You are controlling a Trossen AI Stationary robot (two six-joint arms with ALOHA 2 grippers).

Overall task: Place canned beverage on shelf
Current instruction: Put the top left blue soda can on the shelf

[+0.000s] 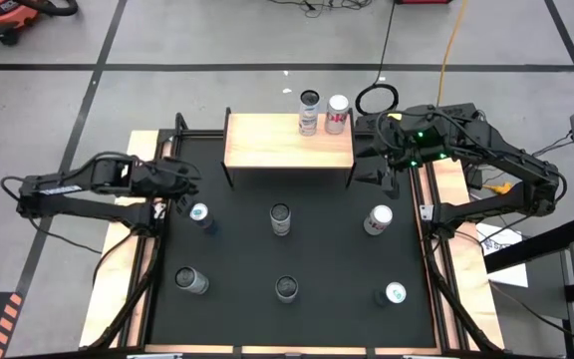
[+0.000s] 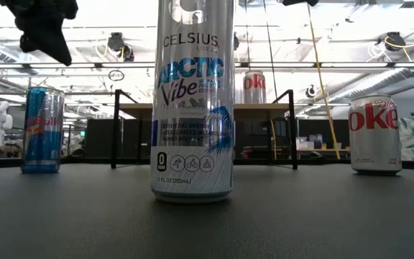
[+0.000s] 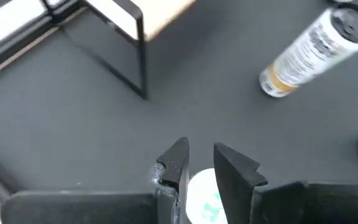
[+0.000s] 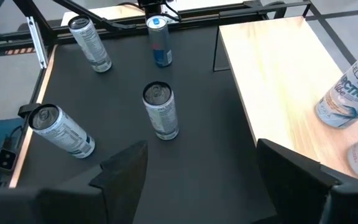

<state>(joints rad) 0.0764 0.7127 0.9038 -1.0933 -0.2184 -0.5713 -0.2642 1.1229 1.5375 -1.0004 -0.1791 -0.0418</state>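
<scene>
The light-wood shelf [image 1: 289, 142] on black legs stands at the table's far side and carries two upright cans [image 1: 310, 111] [image 1: 338, 114]. My left gripper [image 1: 181, 205] hovers just above a blue can [image 1: 199, 214], which stands on its base on the black mat. In the low view the gripper [image 2: 43, 32] is clear of the can's top [image 2: 43, 90]. In the left wrist view the fingers [image 3: 204, 168] stand narrowly apart over the can's lid [image 3: 201, 196]. My right gripper [image 4: 197, 168] is partly open and empty beside the shelf's right end [image 1: 372, 165].
Several more cans stand on the mat: one at the middle [image 1: 280, 218], one to the right [image 1: 378, 219], and three along the near side [image 1: 189, 281] [image 1: 286, 288] [image 1: 394, 294]. Wooden side strips [image 1: 118, 289] border the mat. Free mat lies in front of the shelf.
</scene>
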